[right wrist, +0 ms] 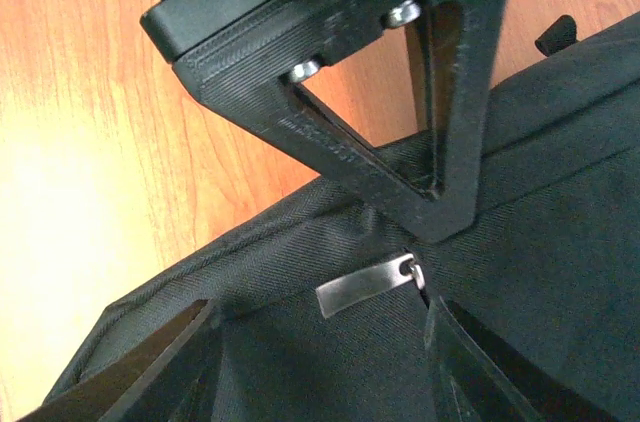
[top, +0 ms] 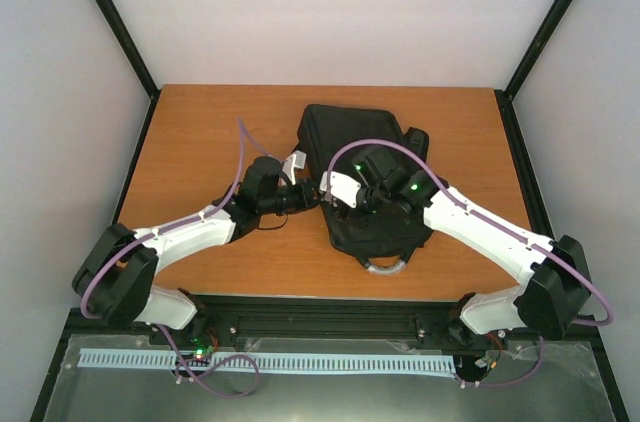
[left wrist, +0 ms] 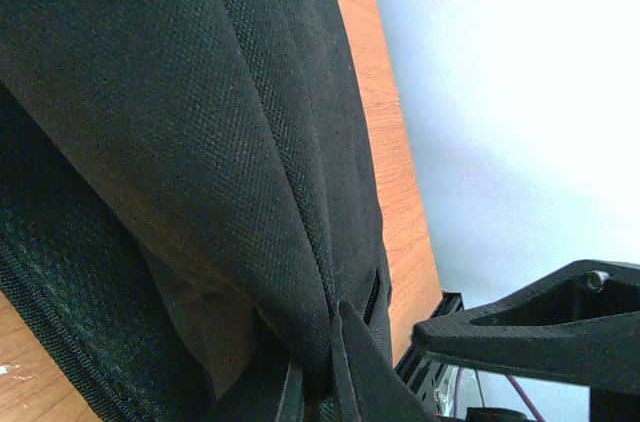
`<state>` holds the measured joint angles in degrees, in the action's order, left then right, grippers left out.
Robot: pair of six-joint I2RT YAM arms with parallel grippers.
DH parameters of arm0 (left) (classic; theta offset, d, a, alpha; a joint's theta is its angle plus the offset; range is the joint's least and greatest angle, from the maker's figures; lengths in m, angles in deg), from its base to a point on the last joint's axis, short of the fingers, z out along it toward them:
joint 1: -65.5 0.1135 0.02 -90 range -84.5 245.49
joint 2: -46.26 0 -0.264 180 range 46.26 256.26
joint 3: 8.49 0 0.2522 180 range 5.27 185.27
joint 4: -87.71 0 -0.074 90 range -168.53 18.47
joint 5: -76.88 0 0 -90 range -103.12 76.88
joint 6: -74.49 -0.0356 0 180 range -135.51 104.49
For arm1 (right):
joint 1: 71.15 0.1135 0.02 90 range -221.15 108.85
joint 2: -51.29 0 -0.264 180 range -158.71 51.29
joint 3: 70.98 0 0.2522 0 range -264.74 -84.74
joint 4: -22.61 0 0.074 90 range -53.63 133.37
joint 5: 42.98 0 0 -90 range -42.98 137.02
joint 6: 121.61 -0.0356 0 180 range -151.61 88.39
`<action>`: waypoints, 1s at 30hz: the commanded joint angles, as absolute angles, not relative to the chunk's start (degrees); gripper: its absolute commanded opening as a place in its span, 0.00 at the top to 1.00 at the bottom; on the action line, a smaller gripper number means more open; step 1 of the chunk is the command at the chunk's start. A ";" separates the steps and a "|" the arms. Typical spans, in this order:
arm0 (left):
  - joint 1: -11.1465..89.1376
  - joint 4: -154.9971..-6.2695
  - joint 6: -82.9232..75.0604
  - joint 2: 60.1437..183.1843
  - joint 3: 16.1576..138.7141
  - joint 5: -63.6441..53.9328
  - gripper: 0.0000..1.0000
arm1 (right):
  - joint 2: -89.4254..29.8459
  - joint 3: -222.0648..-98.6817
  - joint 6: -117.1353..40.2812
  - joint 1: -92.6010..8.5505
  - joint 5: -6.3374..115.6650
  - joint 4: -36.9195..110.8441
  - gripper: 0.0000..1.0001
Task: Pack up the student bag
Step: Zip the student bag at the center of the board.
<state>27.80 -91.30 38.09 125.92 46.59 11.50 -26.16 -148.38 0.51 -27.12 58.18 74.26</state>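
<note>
The bench (top: pixel 200 132) is occupied at its middle by the student bag (top: pixel 345 137), laid flat. Its fabric is pinched by the left hand (left wrist: pixel 320 382); the right hand (right wrist: pixel 320 362) is spread beside the metal zip pull (right wrist: pixel 365 284). Opening is judged barely begun, and all packing is left.

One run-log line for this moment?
left gripper: shut on large black fabric backpack edge | right gripper: open above flat silver metal zipper pull

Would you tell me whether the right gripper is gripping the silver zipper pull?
No, the zipper pull lies loose on the student bag in the gap between the right gripper's spread fingers.
</note>
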 commanded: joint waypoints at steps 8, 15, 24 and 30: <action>26.83 -95.73 36.86 122.32 50.71 12.75 0.99 | -28.41 -147.74 0.76 -24.05 50.60 69.95 0.47; 26.74 -95.36 36.61 122.45 50.49 12.38 0.99 | -28.33 -147.98 -0.56 -24.04 46.43 68.82 0.60; 26.74 -95.32 36.71 122.74 50.15 11.90 0.99 | -27.45 -147.60 -1.39 -24.05 45.96 68.64 0.80; 26.74 -95.23 36.86 122.83 49.68 11.32 0.99 | -27.68 -147.60 -2.06 -24.03 45.78 68.84 0.97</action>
<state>27.50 -90.50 38.09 125.57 46.81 10.63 -27.95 -147.89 -1.02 -24.45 47.43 70.26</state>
